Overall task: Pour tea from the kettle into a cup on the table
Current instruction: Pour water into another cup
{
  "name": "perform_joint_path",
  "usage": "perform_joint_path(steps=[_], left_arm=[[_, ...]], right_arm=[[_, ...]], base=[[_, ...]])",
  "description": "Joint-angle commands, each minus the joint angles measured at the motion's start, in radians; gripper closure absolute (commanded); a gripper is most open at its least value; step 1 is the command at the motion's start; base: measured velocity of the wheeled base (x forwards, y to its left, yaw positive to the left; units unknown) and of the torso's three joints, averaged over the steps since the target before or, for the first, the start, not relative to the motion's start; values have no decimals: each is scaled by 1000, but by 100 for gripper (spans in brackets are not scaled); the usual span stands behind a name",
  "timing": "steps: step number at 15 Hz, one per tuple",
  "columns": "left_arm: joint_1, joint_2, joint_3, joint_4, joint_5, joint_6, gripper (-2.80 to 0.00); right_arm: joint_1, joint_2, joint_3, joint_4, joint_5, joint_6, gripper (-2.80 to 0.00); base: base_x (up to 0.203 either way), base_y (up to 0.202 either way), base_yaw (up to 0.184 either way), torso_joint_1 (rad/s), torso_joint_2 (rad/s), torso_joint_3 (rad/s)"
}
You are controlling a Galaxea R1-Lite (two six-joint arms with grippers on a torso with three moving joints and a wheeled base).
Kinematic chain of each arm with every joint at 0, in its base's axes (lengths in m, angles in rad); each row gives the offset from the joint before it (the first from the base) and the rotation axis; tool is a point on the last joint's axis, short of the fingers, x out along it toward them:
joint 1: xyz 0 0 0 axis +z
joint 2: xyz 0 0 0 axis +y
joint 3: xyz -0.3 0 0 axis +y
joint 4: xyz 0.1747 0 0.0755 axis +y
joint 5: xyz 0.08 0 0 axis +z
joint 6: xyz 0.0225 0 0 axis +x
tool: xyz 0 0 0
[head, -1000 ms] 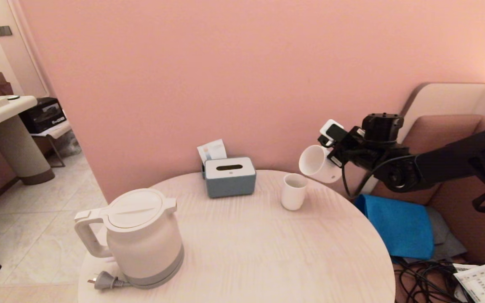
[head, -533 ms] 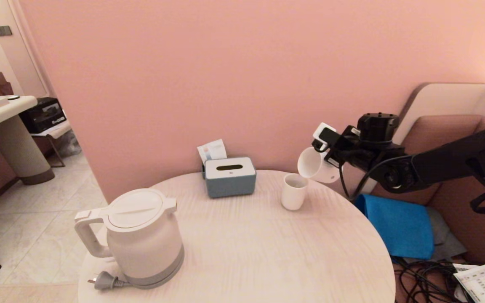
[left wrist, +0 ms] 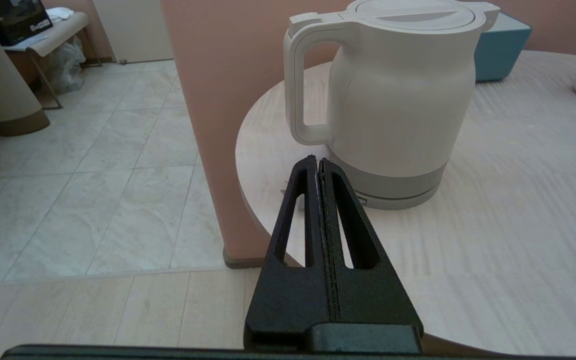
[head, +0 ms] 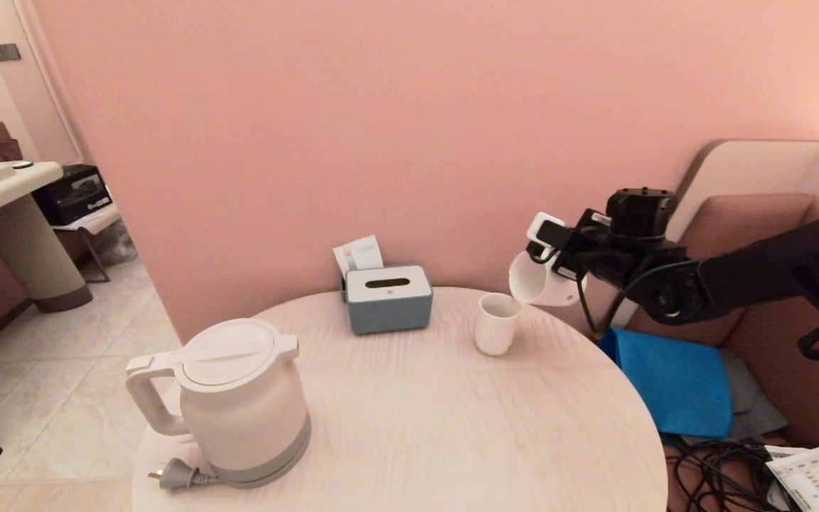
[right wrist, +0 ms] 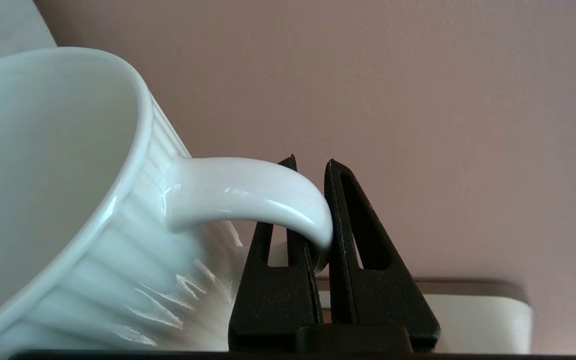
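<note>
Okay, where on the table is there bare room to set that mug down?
Bare table spans between the kettle and the small cup, toward the near edge. Crowded: the far side, around the tissue box.

No readable text; print on paper sheet (head: 816,478) too small.

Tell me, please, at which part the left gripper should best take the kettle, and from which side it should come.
Probably the loop handle of the kettle. It juts out toward the table edge on the robot's left, upright and clear of other things, so the left gripper, now shut, could open and come from that side, one finger through the loop.
</note>
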Motion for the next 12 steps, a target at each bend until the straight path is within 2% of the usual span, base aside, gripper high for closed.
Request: perform_joint_path(steps=[1, 12], left_arm=[[0, 1, 0, -1, 0, 0, 0], [0, 1, 0, -1, 0, 0, 0]], right_arm=[[4, -3, -3, -3, -3, -17, 0], [14, 4, -87, 14, -15, -95, 0]], base=[[0, 0, 0, 0, 0, 0], [0, 0, 0, 0, 0, 0]])
